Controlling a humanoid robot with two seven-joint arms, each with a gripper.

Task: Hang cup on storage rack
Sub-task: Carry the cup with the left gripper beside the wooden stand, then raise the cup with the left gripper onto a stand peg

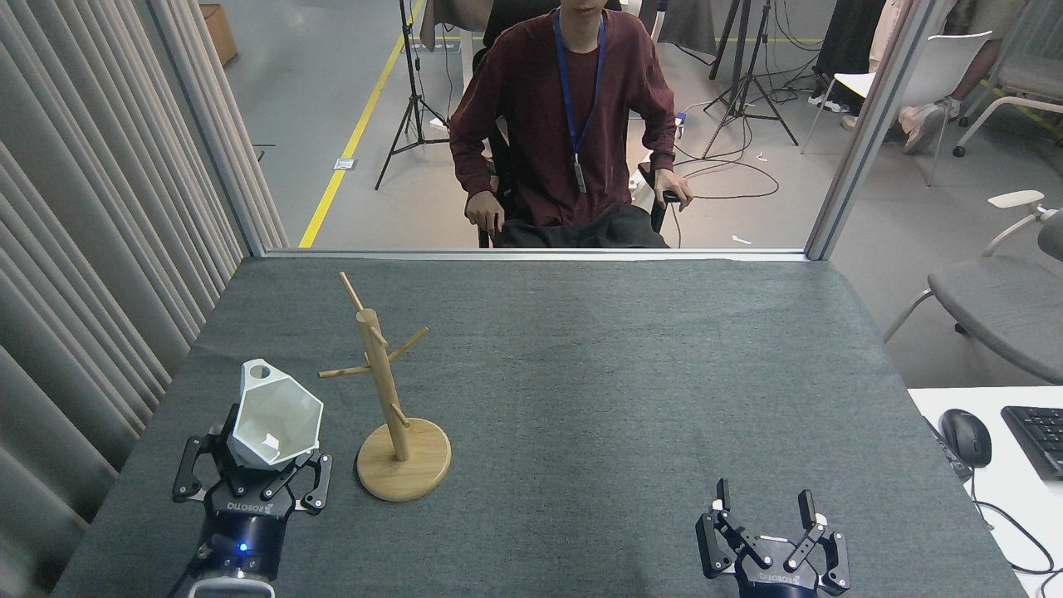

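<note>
Cup (274, 423), pinched upright in the left gripper (249, 482) at seven o'clock on the desk (631, 374), sits just left of the storage rack (386, 399) with its holed tab not yet on any peg, so hanging remains, while the right gripper (768, 519) idles at five o'clock, jaws spread and empty.

White cup (275, 422) left of rack (390, 409)

place: likely a robotics lab | cues: tripods (415, 100), floor cables (731, 170), yellow floor tape (353, 137), office chairs (996, 307)
</note>
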